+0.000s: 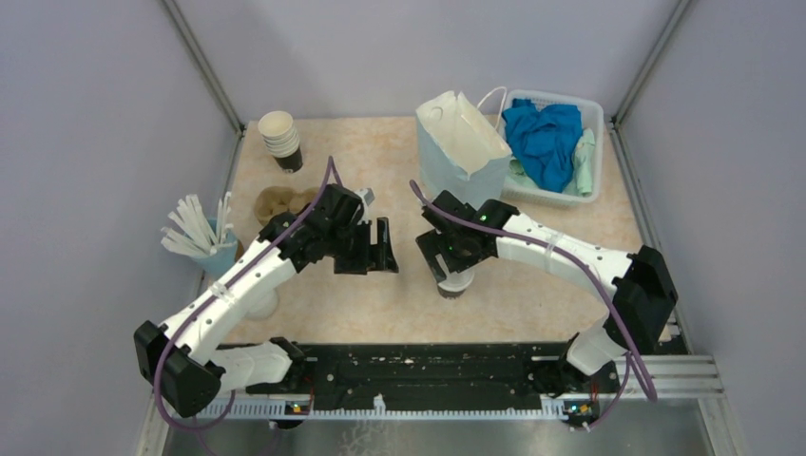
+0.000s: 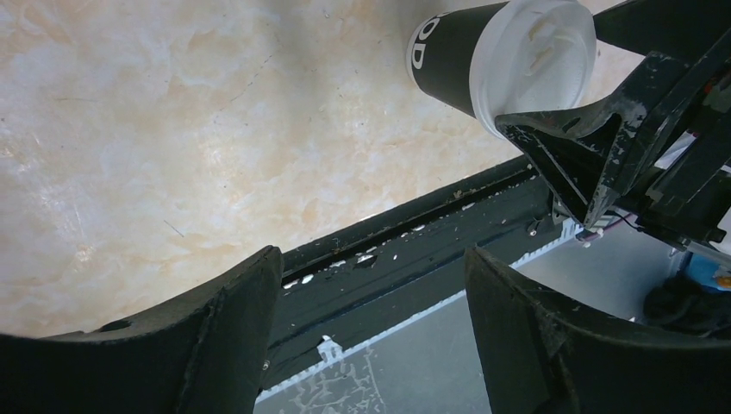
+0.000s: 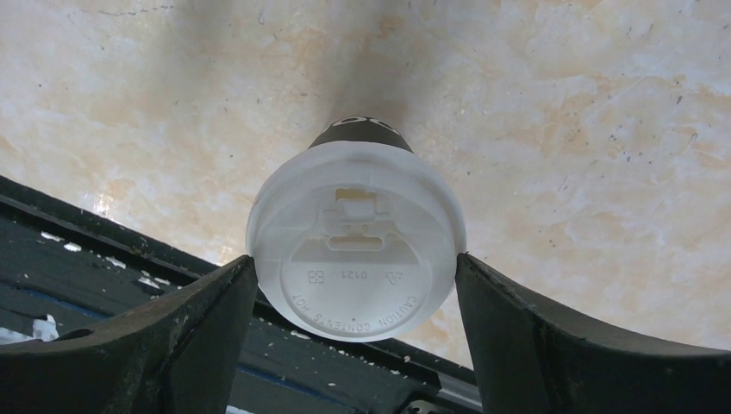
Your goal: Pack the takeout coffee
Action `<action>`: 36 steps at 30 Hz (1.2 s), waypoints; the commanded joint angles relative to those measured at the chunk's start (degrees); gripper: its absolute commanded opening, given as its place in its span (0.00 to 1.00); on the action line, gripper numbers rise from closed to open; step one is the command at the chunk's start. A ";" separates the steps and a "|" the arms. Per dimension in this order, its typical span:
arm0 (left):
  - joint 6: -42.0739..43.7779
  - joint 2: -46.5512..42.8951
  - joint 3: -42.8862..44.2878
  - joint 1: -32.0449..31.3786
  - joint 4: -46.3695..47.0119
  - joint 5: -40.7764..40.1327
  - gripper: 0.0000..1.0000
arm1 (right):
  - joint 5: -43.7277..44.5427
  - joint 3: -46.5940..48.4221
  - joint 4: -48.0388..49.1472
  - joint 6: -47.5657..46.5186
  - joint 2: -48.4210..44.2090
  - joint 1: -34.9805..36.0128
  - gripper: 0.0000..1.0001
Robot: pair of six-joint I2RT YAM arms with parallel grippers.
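Note:
The takeout coffee (image 1: 457,284), a dark cup with a white lid, stands upright on the table just right of centre. My right gripper (image 1: 454,274) hangs over it. In the right wrist view its two fingertips touch opposite edges of the coffee's lid (image 3: 358,224), so the right gripper (image 3: 355,259) is shut on it. My left gripper (image 1: 378,249) is to the left of the cup and apart from it. In the left wrist view the left gripper (image 2: 375,267) stands open with nothing between its fingers, and the coffee (image 2: 457,56) shows at the top right.
A white paper bag (image 1: 461,142) stands open at the back, beside a basket (image 1: 597,106) of blue cloth. At the back left stands a stack of lidless cups (image 1: 281,138). A holder of white stirrers (image 1: 201,233) is at the left. The black rail (image 1: 428,366) runs along the near edge.

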 commanded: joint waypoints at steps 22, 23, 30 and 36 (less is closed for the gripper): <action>2.60 2.45 3.14 0.17 -1.91 -1.44 0.83 | 9.85 -19.16 -2.30 6.48 -19.60 -31.78 0.83; 2.53 2.54 3.43 0.17 -2.16 -1.78 0.83 | 10.87 -19.03 -2.82 7.17 -18.99 -31.99 0.83; 2.43 2.66 6.82 0.41 -4.68 -5.16 0.86 | 11.92 -17.74 -3.70 7.31 -20.56 -32.03 0.91; 6.45 6.15 13.37 5.22 -9.17 -13.56 0.93 | 7.20 -12.61 -5.44 3.36 -23.57 -31.95 0.97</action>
